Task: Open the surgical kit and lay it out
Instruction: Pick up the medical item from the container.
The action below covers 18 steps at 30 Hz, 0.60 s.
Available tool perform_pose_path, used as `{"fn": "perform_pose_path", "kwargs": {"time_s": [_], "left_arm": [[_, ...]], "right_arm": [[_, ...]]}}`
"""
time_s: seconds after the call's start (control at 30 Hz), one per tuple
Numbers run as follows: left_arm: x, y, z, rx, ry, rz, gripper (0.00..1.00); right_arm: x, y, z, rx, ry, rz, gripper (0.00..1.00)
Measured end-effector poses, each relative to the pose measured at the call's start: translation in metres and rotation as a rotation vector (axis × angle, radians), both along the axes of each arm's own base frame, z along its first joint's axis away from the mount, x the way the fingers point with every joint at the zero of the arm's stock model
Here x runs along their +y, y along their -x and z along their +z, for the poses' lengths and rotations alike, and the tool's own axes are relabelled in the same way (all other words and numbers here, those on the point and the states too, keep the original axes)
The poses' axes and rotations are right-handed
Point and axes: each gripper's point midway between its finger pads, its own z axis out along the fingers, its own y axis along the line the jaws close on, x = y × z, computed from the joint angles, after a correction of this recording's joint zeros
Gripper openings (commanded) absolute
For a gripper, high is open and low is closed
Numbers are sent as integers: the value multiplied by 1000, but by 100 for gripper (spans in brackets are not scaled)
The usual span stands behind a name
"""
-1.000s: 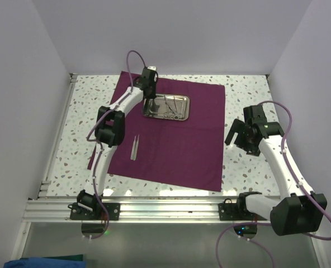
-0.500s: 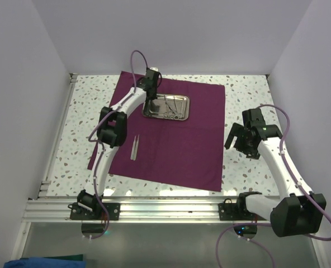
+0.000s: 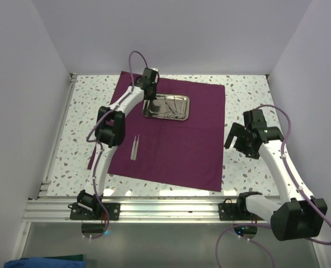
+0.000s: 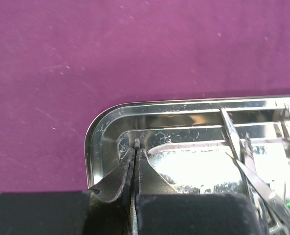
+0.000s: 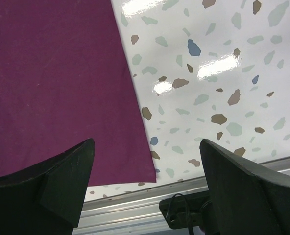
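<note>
The dark purple cloth (image 3: 176, 145) lies spread flat on the table. The small steel tray (image 3: 166, 106) stands on its far part and holds several thin silver instruments (image 3: 174, 108). Two thin silver instruments lie on the cloth to the near left. My left gripper (image 3: 149, 102) is down at the tray's left end. In the left wrist view its jaws (image 4: 136, 147) are shut on a thin silver instrument, inside the tray's rim (image 4: 93, 142), with other instruments (image 4: 253, 171) to the right. My right gripper (image 3: 236, 139) is open and empty, above the table beside the cloth's right edge (image 5: 52, 88).
The speckled table (image 3: 244, 95) shows around the cloth. An aluminium rail (image 3: 165, 209) runs along the near edge, also seen in the right wrist view (image 5: 135, 205). White walls close in the left, right and far sides.
My left gripper has shifted slightly at the tray's left end. My right arm has drawn a little nearer, still open.
</note>
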Motion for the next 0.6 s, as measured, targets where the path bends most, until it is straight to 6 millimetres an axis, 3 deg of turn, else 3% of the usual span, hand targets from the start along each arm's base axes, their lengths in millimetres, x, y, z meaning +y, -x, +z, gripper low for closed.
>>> {"fn": "perform_pose_path", "kwargs": {"time_s": [0.33, 0.47, 0.6], "left_arm": [[-21, 21, 13, 65, 126, -79, 0], [-29, 22, 39, 36, 162, -94, 0], [-33, 22, 78, -22, 196, -98, 0]], "right_arm": [[3, 0, 5, -31, -18, 9, 93], [4, 0, 8, -44, -26, 15, 93], [5, 0, 10, -50, -28, 19, 93]]}}
